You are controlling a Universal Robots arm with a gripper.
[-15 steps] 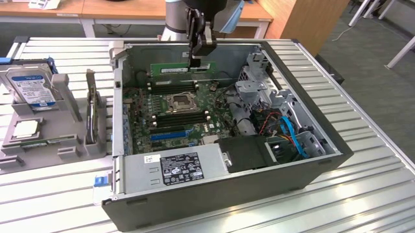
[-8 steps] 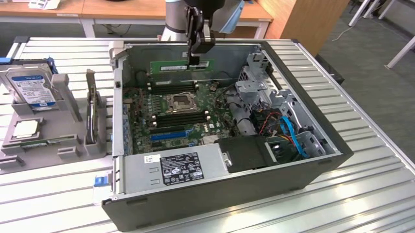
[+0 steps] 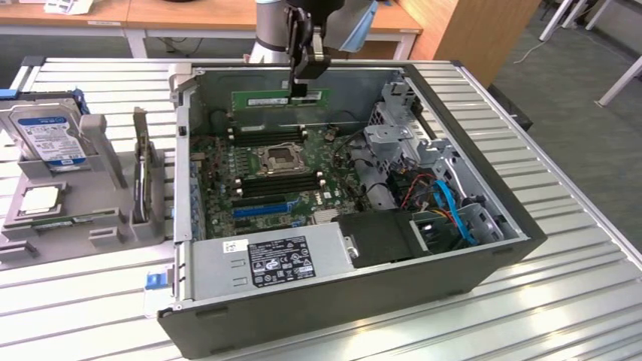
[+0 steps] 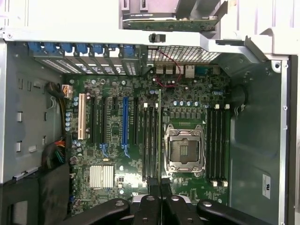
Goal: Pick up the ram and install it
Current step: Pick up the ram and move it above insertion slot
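The ram (image 3: pixel 266 98), a long green stick, hangs level over the far end of the open computer case (image 3: pixel 522 242), above the motherboard (image 3: pixel 263 201). My gripper (image 3: pixel 299 90) is shut on its upper edge near the middle. In the wrist view the ram (image 4: pixel 160 136) appears edge-on as a thin line running out from between my gripper (image 4: pixel 160 188) fingertips. It lies over the black memory slots (image 4: pixel 150 140) beside the empty processor socket (image 4: pixel 184 150). Another bank of slots (image 4: pixel 218 140) sits on the socket's other side.
A grey holder (image 3: pixel 95 143) at the exterior view's left carries a hard drive (image 3: pixel 45 135), a square silver processor (image 3: pixel 40 199) and an upright card (image 3: pixel 146 177). Inside the case are the power supply (image 3: pixel 271 256), a drive cage (image 3: pixel 401 143) and blue cables (image 3: pixel 452 210).
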